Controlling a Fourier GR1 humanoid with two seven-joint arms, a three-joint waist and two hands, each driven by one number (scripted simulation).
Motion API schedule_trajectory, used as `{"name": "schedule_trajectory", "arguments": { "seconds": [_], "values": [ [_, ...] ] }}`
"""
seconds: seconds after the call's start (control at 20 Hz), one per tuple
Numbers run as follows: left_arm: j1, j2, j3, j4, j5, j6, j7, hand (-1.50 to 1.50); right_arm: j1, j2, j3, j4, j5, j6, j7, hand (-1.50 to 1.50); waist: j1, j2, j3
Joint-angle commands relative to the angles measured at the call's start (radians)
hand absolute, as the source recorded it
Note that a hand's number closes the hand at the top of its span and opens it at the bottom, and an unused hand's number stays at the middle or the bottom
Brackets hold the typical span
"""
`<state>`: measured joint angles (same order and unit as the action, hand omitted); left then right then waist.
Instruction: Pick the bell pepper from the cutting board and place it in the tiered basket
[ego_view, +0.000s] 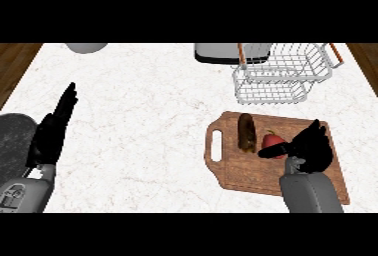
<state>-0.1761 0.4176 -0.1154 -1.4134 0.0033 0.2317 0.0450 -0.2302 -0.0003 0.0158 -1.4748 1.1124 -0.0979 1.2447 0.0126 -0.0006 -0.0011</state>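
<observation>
So, at that moment the bell pepper (271, 141) sat on the right half of the cutting board (251, 175). It was just beside a long brown vegetable (247, 132) on its left, and not yet lifted as far as I could judge. I had the right hand (310, 147) over the board. Its fingers (317, 129) were apart, pointing away from me past the pepper's right flank, with the thumb stretched across the pepper's near side, touching or close to it. That spread made sense: it bracketed the pepper on the side away from the brown piece, so closing shouldn't catch the neighbour. The tiered basket (284, 82) stood on the tabletop (148, 125) just beyond the board's far edge. With the forearm lying in from the near side, the path toward the basket was open. The left hand (52, 132) rested at the view's left, fingers straight and together, out of the way; one hand looked enough for this.
</observation>
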Motion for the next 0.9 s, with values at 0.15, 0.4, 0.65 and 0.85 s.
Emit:
{"name": "schedule_trajectory", "arguments": {
  "seconds": [0.15,0.4,0.65,0.85],
  "values": [
    [0.062,-0.032,-0.026,-0.052,-0.026,0.017,-0.005,0.00,-0.042,0.000,0.025,0.059,-0.052,-0.081,0.242,-1.50,0.008,-0.002,0.001],
    [-0.024,-0.007,0.023,-0.006,-0.001,-0.022,0.029,0.00,-0.057,0.000,0.002,0.161,-0.094,-0.114,0.205,-1.50,0.000,0.003,0.002],
    [0.032,-0.024,0.026,-0.014,-0.019,-0.016,-0.014,0.00,-0.112,0.000,0.079,0.204,-0.125,0.041,0.165,1.50,-0.003,0.001,0.001],
    [0.034,-0.055,-0.001,-0.025,-0.044,-0.009,-0.007,0.00,-0.126,0.000,0.096,0.260,-0.094,-0.028,0.188,1.50,-0.001,0.001,0.001]
  ]
}}
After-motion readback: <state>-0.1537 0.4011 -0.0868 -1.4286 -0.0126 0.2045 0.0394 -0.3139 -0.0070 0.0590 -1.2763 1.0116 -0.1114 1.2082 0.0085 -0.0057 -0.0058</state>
